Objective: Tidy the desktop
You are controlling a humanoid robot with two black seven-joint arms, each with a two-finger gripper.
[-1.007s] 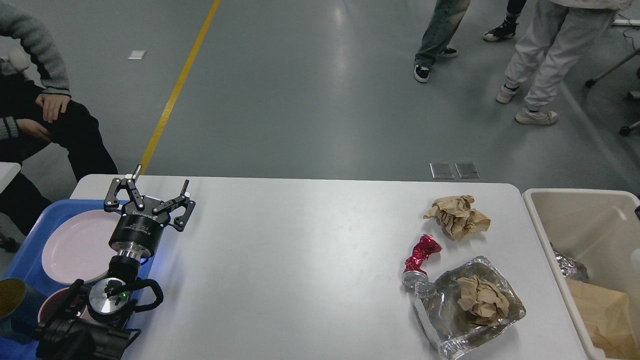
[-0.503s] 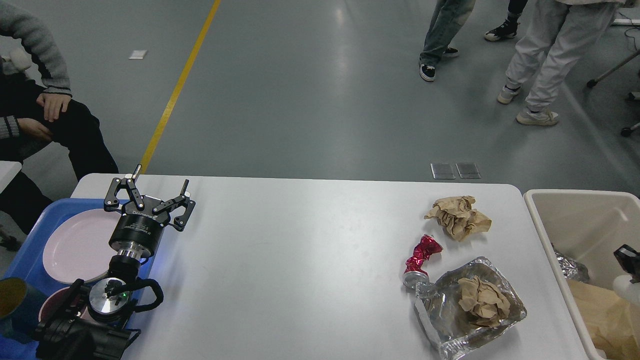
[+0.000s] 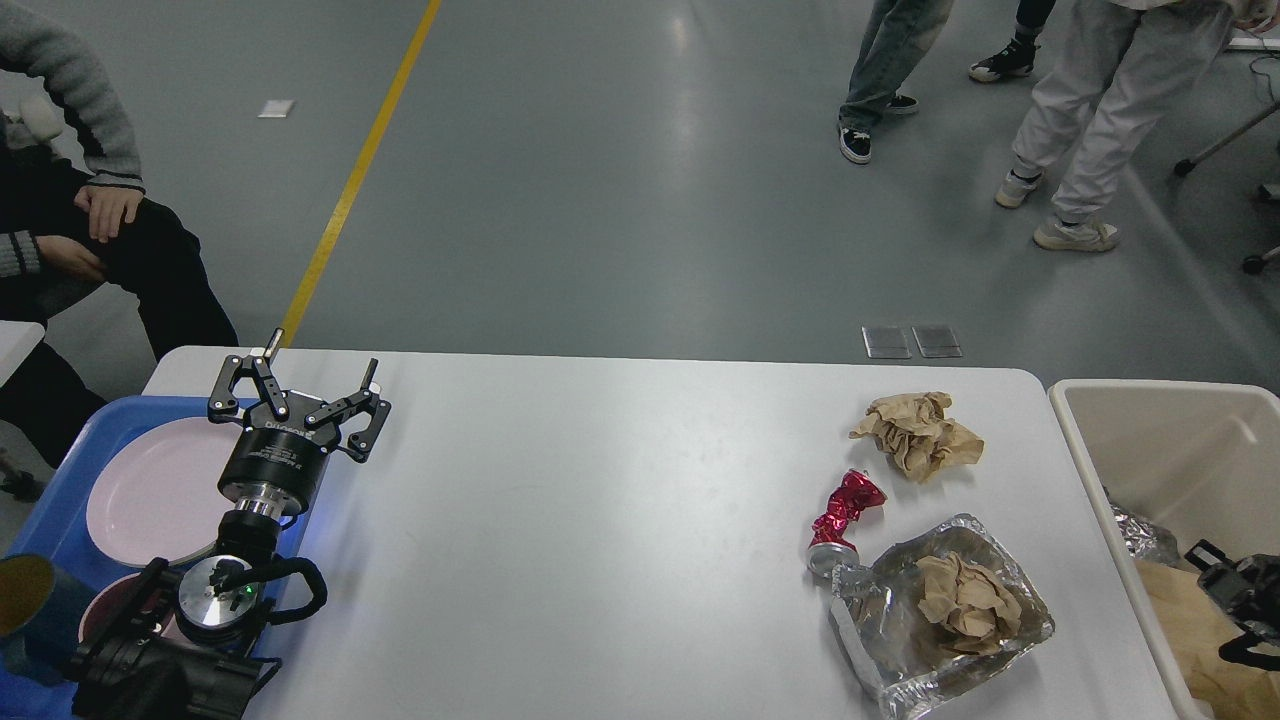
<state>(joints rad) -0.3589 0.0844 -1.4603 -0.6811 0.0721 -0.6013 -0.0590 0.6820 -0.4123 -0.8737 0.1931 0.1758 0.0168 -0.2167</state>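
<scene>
On the wide white rectangular desktop (image 3: pixel 620 520), right side: crumpled foil tray (image 3: pixel 1000 655) holding a brown paper wad (image 3: pixel 965 602). Beige plastic bin (image 3: pixel 1100 470) at the right edge holds foil and brown paper. Blue plastic tray (image 3: pixel 55 500) at left carries pink plates (image 3: pixel 150 490). Left gripper (image 3: pixel 305 392) fingers spread, empty. Right gripper (image 3: pixel 1235 590) over the bin, open.

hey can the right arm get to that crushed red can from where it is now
Probably yes. The right gripper sits over the beige bin at the desktop's right end, and the crushed red can lies near that end. Only the foil tray lies partly between, low enough to pass over.
</scene>
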